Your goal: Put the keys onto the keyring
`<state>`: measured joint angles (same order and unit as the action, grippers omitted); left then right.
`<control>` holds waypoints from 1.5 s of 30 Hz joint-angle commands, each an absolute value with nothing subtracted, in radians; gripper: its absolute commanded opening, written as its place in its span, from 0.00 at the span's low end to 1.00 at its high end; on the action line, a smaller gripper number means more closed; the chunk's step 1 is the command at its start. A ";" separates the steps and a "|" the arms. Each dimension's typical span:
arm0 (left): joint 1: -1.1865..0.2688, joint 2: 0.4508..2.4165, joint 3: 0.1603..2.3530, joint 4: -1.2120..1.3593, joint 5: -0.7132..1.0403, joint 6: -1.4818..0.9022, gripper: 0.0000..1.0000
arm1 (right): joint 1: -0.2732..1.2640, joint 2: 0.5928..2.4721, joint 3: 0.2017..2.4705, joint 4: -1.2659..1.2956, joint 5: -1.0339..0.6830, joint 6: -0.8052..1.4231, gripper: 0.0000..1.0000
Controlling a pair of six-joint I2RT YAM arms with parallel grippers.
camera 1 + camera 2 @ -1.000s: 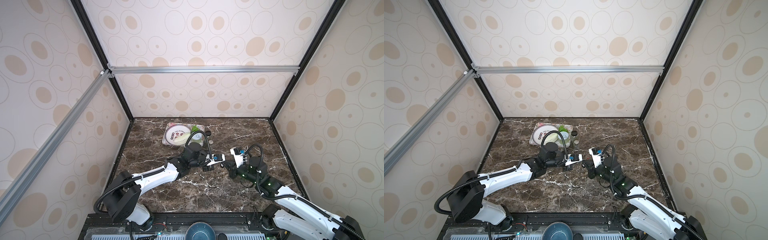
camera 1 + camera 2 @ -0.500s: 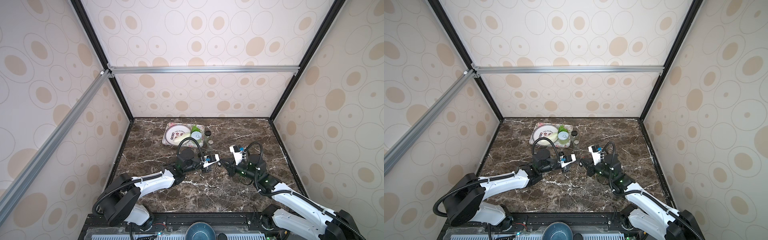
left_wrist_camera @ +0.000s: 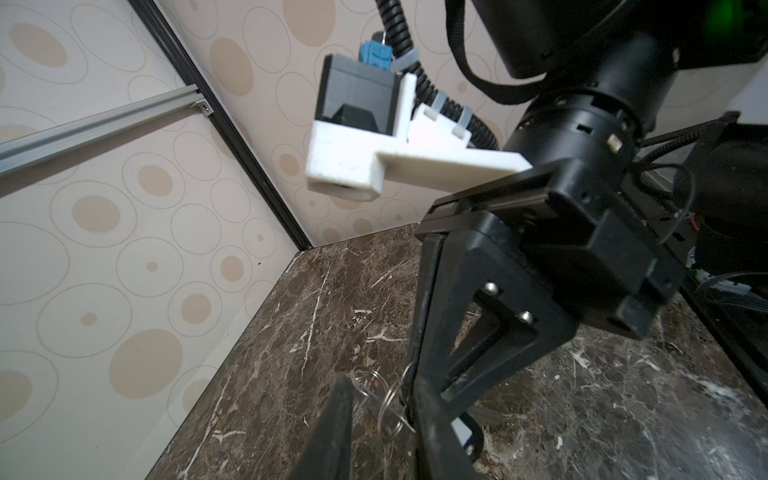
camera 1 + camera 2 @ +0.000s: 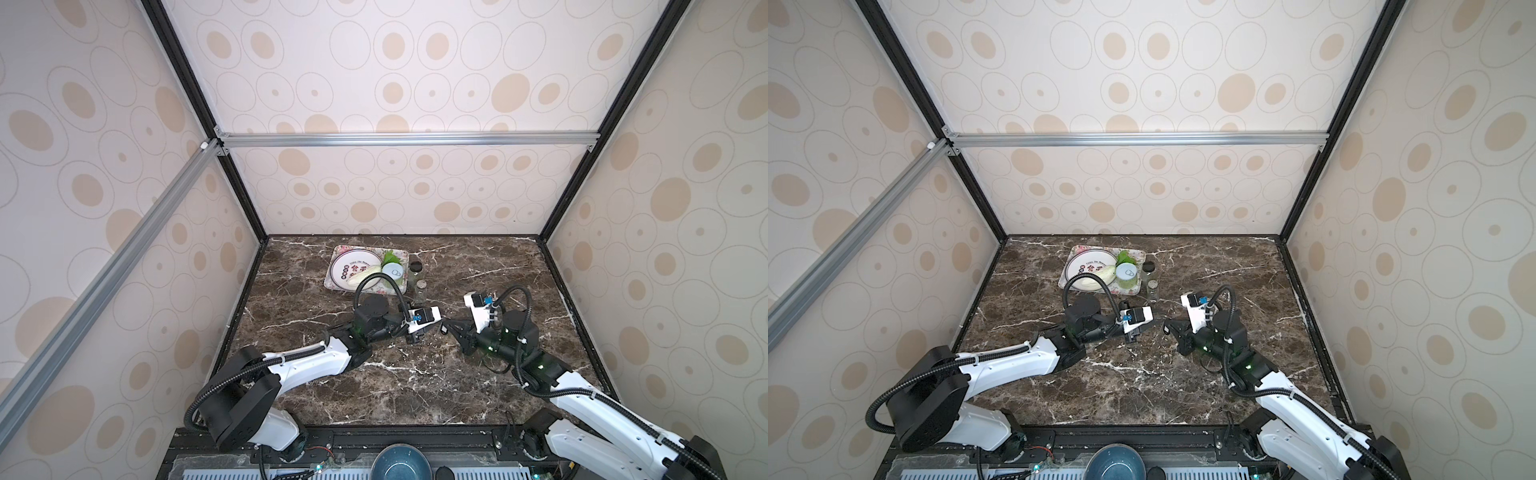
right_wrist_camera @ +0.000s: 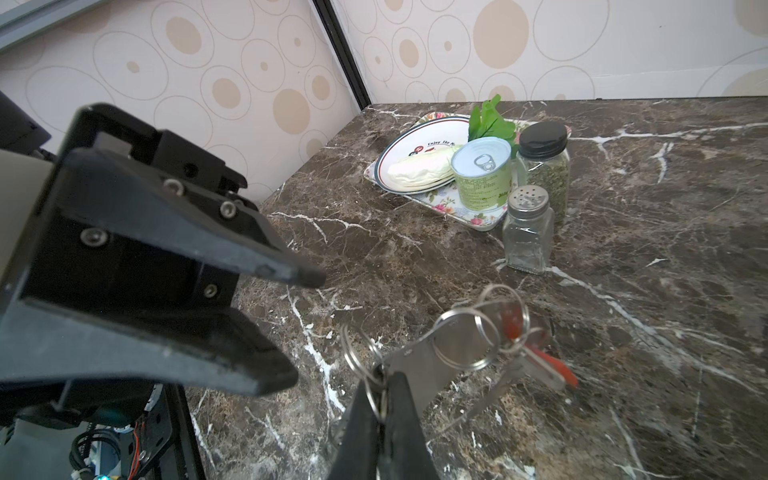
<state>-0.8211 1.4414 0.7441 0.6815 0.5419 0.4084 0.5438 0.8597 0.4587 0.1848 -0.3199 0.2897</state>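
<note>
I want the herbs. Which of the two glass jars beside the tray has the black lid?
The herb-filled jar farther back, next to the green can; the shaker in front has a perforated metal top.

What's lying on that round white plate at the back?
A pale cabbage-like vegetable lies on the plate. The green can covers part of its rim, hiding anything there.

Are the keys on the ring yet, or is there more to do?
Not done yet, it seems. A silver key and a red key appear to hang on the keyring. The right gripper pinches the keyring; the left gripper stands open beside it. Left, probably: more work on the keys and ring.
</note>
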 commanded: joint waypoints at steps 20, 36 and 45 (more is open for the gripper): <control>-0.828 1.369 0.824 0.351 0.513 0.618 0.29 | 0.733 0.898 0.568 -0.006 -0.055 0.110 0.00; -0.829 1.341 0.804 0.287 0.496 0.686 0.27 | 0.895 1.025 0.658 -0.087 0.242 0.048 0.00; -0.828 1.341 0.805 0.288 0.494 0.689 0.28 | 0.895 1.075 0.713 -0.173 0.310 0.040 0.00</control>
<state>-0.8211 1.3445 0.7895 0.2996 0.4847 0.6590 0.8940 1.0695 0.6754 -0.1513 0.2741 0.0502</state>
